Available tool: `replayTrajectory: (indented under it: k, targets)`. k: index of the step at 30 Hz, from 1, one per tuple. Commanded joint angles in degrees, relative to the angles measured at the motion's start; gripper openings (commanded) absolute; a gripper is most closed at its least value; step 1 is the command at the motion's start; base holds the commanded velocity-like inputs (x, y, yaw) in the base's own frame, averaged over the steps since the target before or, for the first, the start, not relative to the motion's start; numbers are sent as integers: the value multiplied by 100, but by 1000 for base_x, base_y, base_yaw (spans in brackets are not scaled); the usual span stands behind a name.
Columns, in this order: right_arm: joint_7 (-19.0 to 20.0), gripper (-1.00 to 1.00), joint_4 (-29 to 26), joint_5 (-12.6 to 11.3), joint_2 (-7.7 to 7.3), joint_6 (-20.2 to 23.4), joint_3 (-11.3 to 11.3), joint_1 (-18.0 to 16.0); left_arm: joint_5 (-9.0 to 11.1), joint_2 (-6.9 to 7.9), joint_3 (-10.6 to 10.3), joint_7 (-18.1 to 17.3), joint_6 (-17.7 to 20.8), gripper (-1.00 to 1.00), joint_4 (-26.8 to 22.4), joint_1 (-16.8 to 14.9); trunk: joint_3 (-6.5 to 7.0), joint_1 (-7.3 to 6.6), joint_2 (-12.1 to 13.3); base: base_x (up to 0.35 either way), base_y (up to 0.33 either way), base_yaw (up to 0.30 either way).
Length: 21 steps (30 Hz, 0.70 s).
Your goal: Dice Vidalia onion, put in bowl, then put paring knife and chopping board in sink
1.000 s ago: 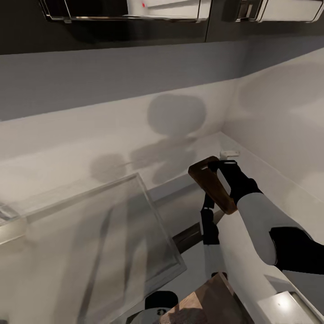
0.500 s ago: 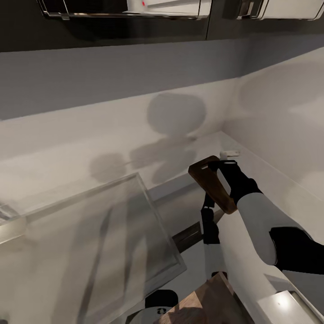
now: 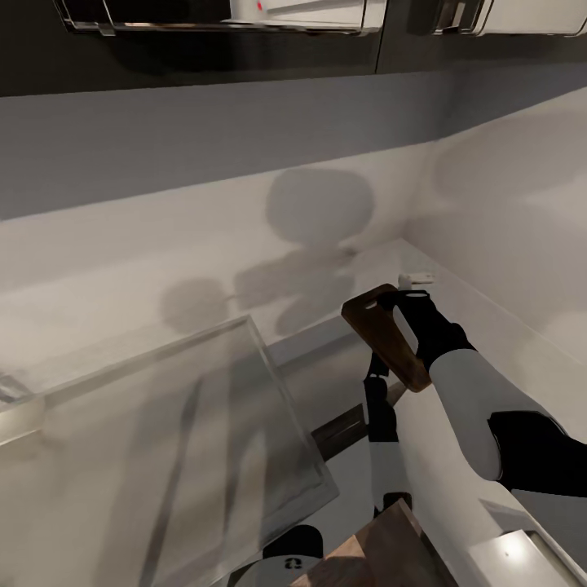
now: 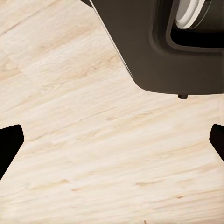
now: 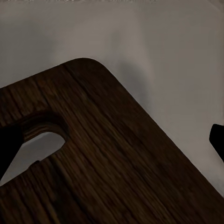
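The dark brown chopping board (image 3: 385,342) hangs tilted in the air near the room's corner, its oval handle slot uppermost. My right gripper (image 3: 405,303) is wide open at the board's slotted end. In the right wrist view the board (image 5: 107,158) lies close under the gripper (image 5: 112,140), with a dark fingertip (image 5: 217,139) at either side. In the left wrist view my left gripper (image 4: 112,140) is open and holds nothing, pointing down at a pale wood floor (image 4: 93,154). The glossy grey countertop (image 3: 163,440) spreads across the lower left of the head view.
Dark wall cabinets (image 3: 220,49) run along the top. White walls meet in a corner behind the board, with a small white fitting (image 3: 416,279) on the ledge. A brown wooden surface (image 3: 383,554) sits at the bottom edge. The robot's dark base (image 4: 172,46) stands over the floor.
The head camera has shifted slightly, so the countertop slab sits a little lower in view. The right arm and the board keep the same pose.
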Motion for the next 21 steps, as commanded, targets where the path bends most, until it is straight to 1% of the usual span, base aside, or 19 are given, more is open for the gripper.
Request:
replayTrajectory:
  k: [1,12,21]
  targets:
    - [-16,100,-8,19,-4,46,27,-2,5,-1,2,0,-8,100,-6,3,-6,2,-7,9,0,0]
    - [-16,100,-8,19,-4,51,28,-2,5,-1,2,0,-6,100,10,3,-7,2,-7,1,0,0]
    - [-16,100,-8,19,2,59,27,-3,5,-1,2,0,-6,100,26,3,-73,2,-7,0,0,0]
